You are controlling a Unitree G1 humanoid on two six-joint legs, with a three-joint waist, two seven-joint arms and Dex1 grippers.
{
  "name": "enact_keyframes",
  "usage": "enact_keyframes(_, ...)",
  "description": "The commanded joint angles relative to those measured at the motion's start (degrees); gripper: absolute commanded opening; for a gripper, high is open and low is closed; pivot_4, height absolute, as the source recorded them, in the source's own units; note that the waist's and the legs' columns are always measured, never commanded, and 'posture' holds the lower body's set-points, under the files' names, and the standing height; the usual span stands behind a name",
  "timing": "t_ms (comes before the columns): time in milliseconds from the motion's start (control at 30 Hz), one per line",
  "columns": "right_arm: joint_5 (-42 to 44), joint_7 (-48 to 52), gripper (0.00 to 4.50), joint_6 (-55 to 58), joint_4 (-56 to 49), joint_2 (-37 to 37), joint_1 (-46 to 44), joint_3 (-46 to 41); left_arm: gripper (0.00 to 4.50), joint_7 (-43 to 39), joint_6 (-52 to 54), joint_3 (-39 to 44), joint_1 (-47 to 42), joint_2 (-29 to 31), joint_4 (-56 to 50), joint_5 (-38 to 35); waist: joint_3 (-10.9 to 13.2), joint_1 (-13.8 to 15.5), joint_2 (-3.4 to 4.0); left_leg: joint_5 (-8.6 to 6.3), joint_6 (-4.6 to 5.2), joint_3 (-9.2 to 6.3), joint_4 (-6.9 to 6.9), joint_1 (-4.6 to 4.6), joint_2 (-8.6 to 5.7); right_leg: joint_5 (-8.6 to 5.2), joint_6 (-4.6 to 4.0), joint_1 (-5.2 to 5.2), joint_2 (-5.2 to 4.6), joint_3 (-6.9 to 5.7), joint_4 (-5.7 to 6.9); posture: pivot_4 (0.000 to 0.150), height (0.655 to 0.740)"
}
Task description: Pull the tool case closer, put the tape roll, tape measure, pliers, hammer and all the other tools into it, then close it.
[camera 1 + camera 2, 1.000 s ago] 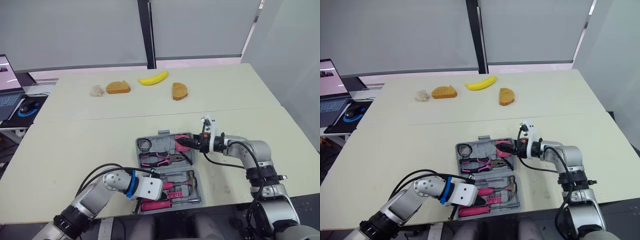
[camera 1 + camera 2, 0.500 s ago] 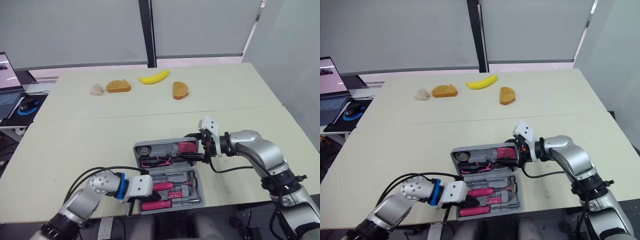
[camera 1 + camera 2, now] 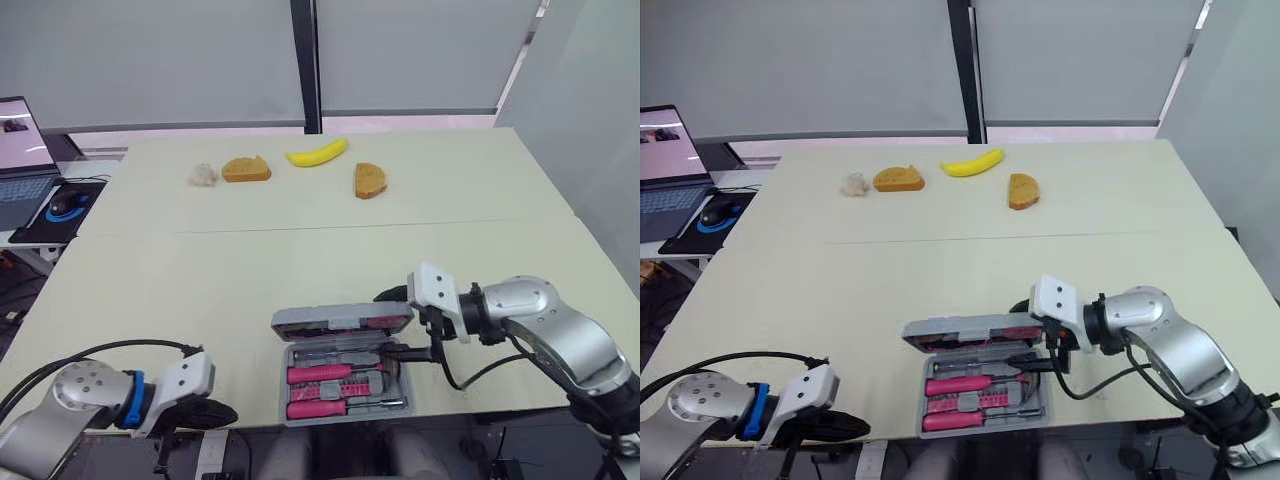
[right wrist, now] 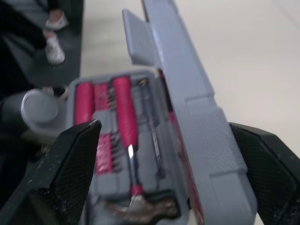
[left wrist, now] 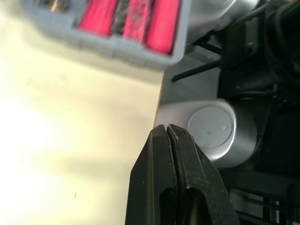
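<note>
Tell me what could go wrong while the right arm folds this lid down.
1. The tool case sits at the table's near edge, and the left gripper, shut, is off the table, not bracing it; a downward push might slide the case off.
2. The right gripper, open, straddles the lid, with one finger over the hammer; it could get pinched when the lid drops.

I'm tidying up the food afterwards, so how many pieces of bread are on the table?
2. The left bread piece lies at the far side, left of the banana. The right bread piece lies right of the banana, slightly nearer. None look hidden.
</note>
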Motion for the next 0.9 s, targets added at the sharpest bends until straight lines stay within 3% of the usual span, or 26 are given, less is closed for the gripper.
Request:
enact_keyframes(33, 1.4, 3.8, 4.47, -1.3, -6.4, -7.3, 3.6, -5.2, 0.0, 5.0, -1.4, 2.8, 0.4, -2.9, 1.4, 1.4, 0.0, 0.4, -0.02, -0.01, 0.01, 0.02, 0.01, -0.01, -0.01, 0.0, 0.0, 0.0, -0.01, 0.01, -0.01, 0.15, 0.7361)
enact_keyframes(267, -0.6, 7.6, 4.47, -7.2, -6.8, -18.9, 15.5, -13.0, 0.0, 10.5, 1.2, 1.5, -1.5, -7.7, -2.3, 2.2, 0.1, 1.4, -0.33, -0.02, 0.0, 0.03, 0.04, -0.02, 0.04, 0.01, 0.01, 0.08, -0.03, -0.01, -0.06, 0.15, 0.7361)
enact_keyframes(600, -20.1, -0.6, 4.47, -17.0, 2.8, -14.3, 15.1, -0.4, 0.0, 16.7, 5.5, -7.3, -7.2, -13.3, -6.4, 7.6, 0.1, 1.2, -0.36, -0.01, 0.0, 0.09, 0.02, -0.01, 0.05, 0.01, 0.01, 0.07, -0.01, 0.01, -0.04, 0.15, 0.7361)
enact_keyframes(700, -21.9, -0.8, 3.89, -16.3, 3.6, -11.4, 13.4, 2.2, 0.0, 17.7, 6.8, -9.9, -8.9, -14.7, -7.1, 8.9, 0.1, 1.1, -0.36, -0.01, 0.0, 0.09, 0.04, -0.01, 0.04, 0.01, 0.01, 0.09, 0.0, 0.01, -0.01, 0.15, 0.7361)
enact_keyframes(800, -22.8, -0.2, 2.85, -15.3, 3.5, -9.7, 12.0, 3.8, 0.0, 18.9, 8.2, -12.2, -11.4, -16.6, -7.3, 9.7, 0.1, 1.1, -0.36, -0.01, 0.0, 0.06, 0.05, 0.01, 0.04, 0.01, 0.02, 0.11, 0.01, -0.01, -0.01, 0.15, 0.7361)
enact_keyframes(900, -23.0, 0.5, 2.12, -14.5, 3.4, -9.2, 11.6, 4.1, 0.0, 19.2, 9.3, -13.3, -13.0, -17.6, -7.5, 9.8, 0.1, 1.1, -0.36, -0.01, 0.0, 0.05, 0.07, 0.0, 0.02, 0.02, 0.03, 0.13, 0.0, -0.01, -0.01, 0.15, 0.7361)
